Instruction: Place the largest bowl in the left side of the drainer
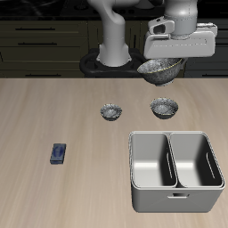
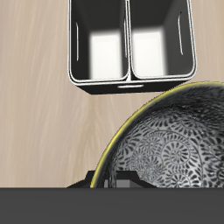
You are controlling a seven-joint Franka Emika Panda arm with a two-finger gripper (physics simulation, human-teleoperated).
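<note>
My gripper [image 1: 164,59] is shut on the rim of the largest bowl [image 1: 160,69] and holds it in the air above the back of the table. The bowl is grey and speckled, with a dark mottled inside that fills much of the wrist view [image 2: 175,144]. The drainer [image 1: 174,201], a grey metal tub with a divider, stands near the table's front edge, nearer the camera than the held bowl. Both of its deep compartments are empty. It also shows in the wrist view [image 2: 101,85], apart from the bowl. My fingertips show at the bottom of the wrist view.
Two smaller grey speckled bowls sit on the table between the held bowl and the drainer: one [image 1: 110,111] out in the middle, the other [image 1: 164,108] just behind the drainer. A small blue object [image 1: 59,153] lies far off beside them.
</note>
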